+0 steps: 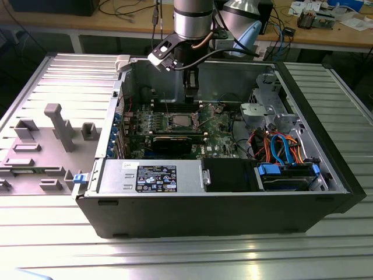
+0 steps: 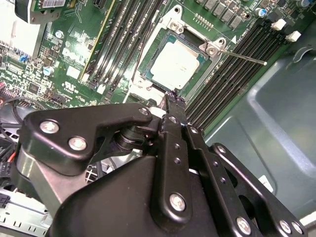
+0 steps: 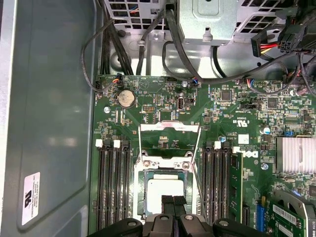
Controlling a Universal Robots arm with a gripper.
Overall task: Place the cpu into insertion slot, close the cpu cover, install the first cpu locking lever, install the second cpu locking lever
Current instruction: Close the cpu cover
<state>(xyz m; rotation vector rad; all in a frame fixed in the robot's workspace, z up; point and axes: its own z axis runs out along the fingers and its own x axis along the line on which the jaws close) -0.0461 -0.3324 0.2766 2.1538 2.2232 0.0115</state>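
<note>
My hand [image 2: 175, 97] is closed. Its two fingertips [image 3: 168, 200] are pressed together with nothing visible between them, and it hangs just over the near edge of the insertion slot [image 3: 139, 192]. I cannot tell whether my tips touch it.

The cpu [image 2: 175, 61] lies flat in that slot, silver top up, its green rim inside the dark frame. In the first wrist view the cpu cover [image 3: 170, 127] is swung up off the slot at the edge away from me, and green board shows through its square cut-out. A thin metal rod [image 2: 242, 55] slants out from one far corner of the slot, over the nearest memory slots [image 2: 232, 64].

These long black slots run close along both sides of the slot, so sideways room is narrow. Beyond one bank, the grey case wall [image 3: 49, 123] is bare and well apart.

In the exterior view the computer case [image 1: 204, 210] lies open on the ribbed table [image 1: 175, 256]. My arm [image 1: 192, 17] comes down through the open side, clear of the case walls.
</note>
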